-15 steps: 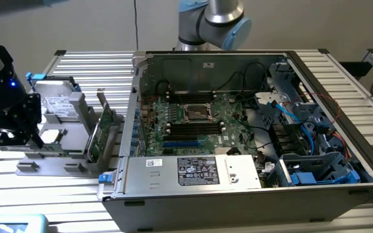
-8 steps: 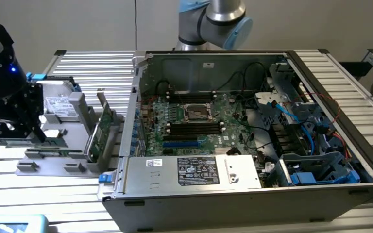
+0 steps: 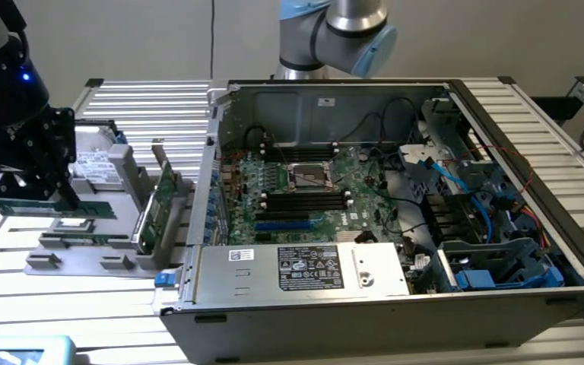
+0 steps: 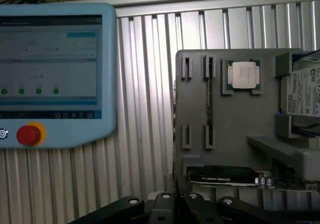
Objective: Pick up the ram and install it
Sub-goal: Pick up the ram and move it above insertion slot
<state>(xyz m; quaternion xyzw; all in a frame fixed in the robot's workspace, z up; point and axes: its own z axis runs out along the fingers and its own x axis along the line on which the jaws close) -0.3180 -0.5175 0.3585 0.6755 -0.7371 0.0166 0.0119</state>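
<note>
In the exterior view my black gripper (image 3: pixel 30 198) hangs at the far left, just above the grey parts holder (image 3: pixel 79 255). It is shut on the ram (image 3: pixel 8 205), a long thin green stick that lies level under the fingers. The open computer case (image 3: pixel 373 304) stands to the exterior view's right, with its motherboard (image 3: pixel 303 182) and long black memory slots (image 3: pixel 303 199) facing up. In the wrist view the gripper's black links (image 4: pixel 175 204) sit close together over the holder (image 4: pixel 240 119).
A green expansion card (image 3: pixel 165 201) stands upright in the holder beside the case wall. The holder also carries a processor (image 4: pixel 243 75), a hard drive (image 4: pixel 305 92) and a black card (image 4: pixel 225 174). A blue teach pendant (image 4: pixel 50 74) lies on the slatted table (image 4: pixel 145 109).
</note>
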